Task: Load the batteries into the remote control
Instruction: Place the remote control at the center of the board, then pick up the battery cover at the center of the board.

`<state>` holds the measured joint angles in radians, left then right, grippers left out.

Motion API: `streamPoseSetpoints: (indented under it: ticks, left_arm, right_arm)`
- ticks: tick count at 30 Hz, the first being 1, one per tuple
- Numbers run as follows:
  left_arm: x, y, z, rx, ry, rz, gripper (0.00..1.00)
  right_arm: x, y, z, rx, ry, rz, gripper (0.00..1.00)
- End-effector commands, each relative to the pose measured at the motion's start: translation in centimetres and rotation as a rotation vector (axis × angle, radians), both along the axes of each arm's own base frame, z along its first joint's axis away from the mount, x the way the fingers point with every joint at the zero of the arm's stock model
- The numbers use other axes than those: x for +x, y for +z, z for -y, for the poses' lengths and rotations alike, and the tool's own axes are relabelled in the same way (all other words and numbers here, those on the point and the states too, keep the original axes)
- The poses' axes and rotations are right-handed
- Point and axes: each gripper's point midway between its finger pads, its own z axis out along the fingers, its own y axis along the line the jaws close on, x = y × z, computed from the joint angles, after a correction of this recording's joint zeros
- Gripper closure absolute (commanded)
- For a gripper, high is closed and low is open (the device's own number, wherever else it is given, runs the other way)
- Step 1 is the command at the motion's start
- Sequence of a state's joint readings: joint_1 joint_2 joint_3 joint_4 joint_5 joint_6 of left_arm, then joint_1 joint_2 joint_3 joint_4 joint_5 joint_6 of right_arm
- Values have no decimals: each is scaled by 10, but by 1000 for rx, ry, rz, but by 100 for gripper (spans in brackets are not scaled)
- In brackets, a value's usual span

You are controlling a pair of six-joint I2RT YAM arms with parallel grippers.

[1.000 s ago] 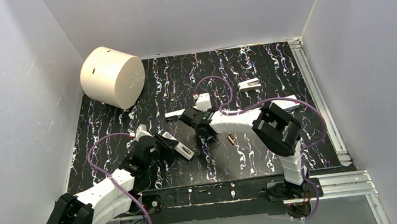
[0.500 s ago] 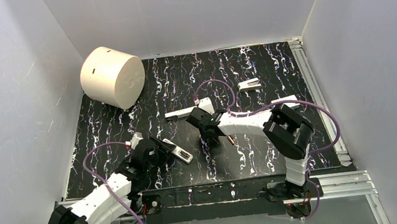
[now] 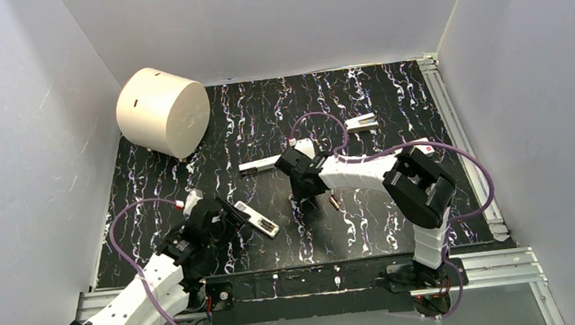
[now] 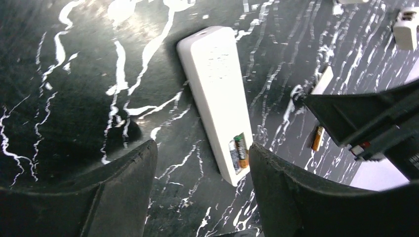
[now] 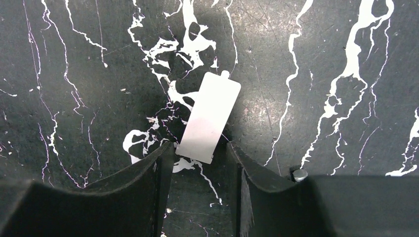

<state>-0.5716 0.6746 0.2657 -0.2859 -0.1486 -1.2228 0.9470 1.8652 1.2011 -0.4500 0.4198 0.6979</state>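
Note:
The white remote control (image 3: 256, 218) lies back-up on the black marbled table, just in front of my open, empty left gripper (image 3: 227, 214). In the left wrist view the remote (image 4: 215, 94) reaches in between the spread fingers (image 4: 201, 148). One copper-and-black battery (image 4: 240, 150) sits in its recess beside a greyish slot. The other battery (image 4: 317, 138) lies loose on the table (image 3: 336, 201), right of my right gripper (image 3: 309, 198). The right gripper (image 5: 198, 148) is open, its fingertips straddling the near end of a small flat white cover plate (image 5: 209, 118) lying on the table.
A plain white strip (image 3: 261, 164) lies behind the right gripper. A small open pack (image 3: 362, 123) sits further back. A white box with a red mark (image 3: 421, 149) is partly hidden by the right arm. A big cream cylinder (image 3: 162, 111) stands at the back left. A metal rail (image 3: 465, 137) runs along the right edge.
My left gripper has pulled back a little toward the near left, still at the remote, which stays on the table. My right gripper has shifted a little to the right.

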Motion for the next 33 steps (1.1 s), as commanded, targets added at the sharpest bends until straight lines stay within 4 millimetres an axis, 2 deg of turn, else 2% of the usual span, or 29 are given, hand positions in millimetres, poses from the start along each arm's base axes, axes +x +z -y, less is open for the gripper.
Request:
streamPoseSetpoints:
  ticks: [1, 6, 11, 14, 18, 21, 27, 33]
  left_arm:
    - [10, 35, 3, 105, -143, 89, 34]
    - [22, 69, 23, 109, -289, 187, 31]
    - [29, 85, 56, 57, -445, 184, 33]
    - [31, 82, 79, -3, -534, 138, 38]
    - [35, 77, 100, -64, -599, 89, 41]
    - [39, 73, 107, -99, -603, 76, 39]
    - [45, 69, 116, -149, -599, 56, 32]
    - [48, 69, 128, -176, -657, 43, 31]
  right_arm:
    - [-18, -34, 21, -79, -18, -123, 51]
    - [-24, -43, 27, -64, -33, -165, 59]
    - [-22, -42, 30, -70, -10, -154, 68]
    - [-16, -32, 29, -63, 59, -103, 70]
    - [-14, -15, 30, -37, 148, -40, 70]
    - [-20, -2, 32, 5, 209, -4, 70]
    - [-43, 7, 23, 190, 292, 21, 70]
    - [-57, 24, 16, 326, 353, 59, 69]
